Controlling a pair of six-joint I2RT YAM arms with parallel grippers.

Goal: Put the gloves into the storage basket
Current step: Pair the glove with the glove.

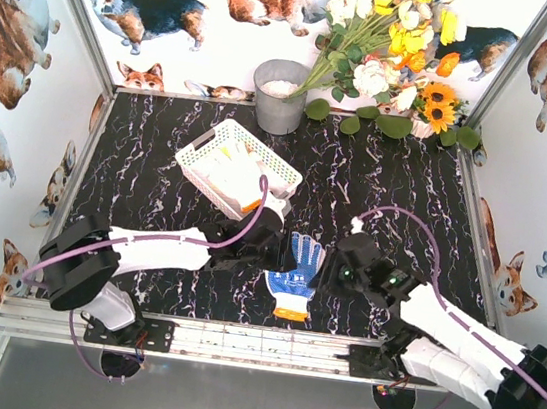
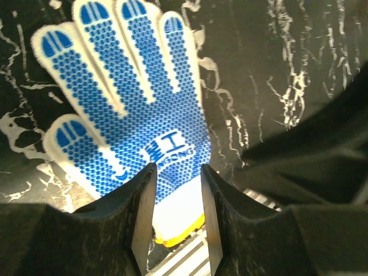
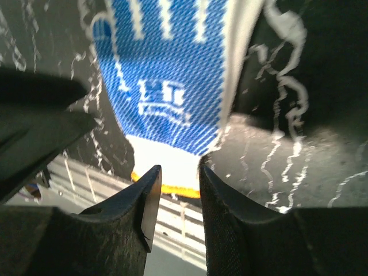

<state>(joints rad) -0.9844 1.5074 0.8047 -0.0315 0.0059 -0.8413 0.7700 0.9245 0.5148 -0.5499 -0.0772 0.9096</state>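
**Black marbled tabletop point(image 1: 135, 181): blue glove point(image 1: 297, 273) outside the basket point(image 1: 196, 176)**

Corgi-print walls point(image 1: 8, 79) close in the tabletop. The white lattice basket holds cream gloves point(image 1: 232, 171) with orange trim, and a grey bucket point(image 1: 279, 99) stands just behind it. The blue glove lies palm up near the basket, on its near side. Its palm bears a printed logo with a large sign like 工; the small letters beneath are unreadable. The left end effector point(image 2: 178, 169) and right end effector point(image 3: 179, 169) stand on either side of its palm, jaws slightly parted, pinching nothing.
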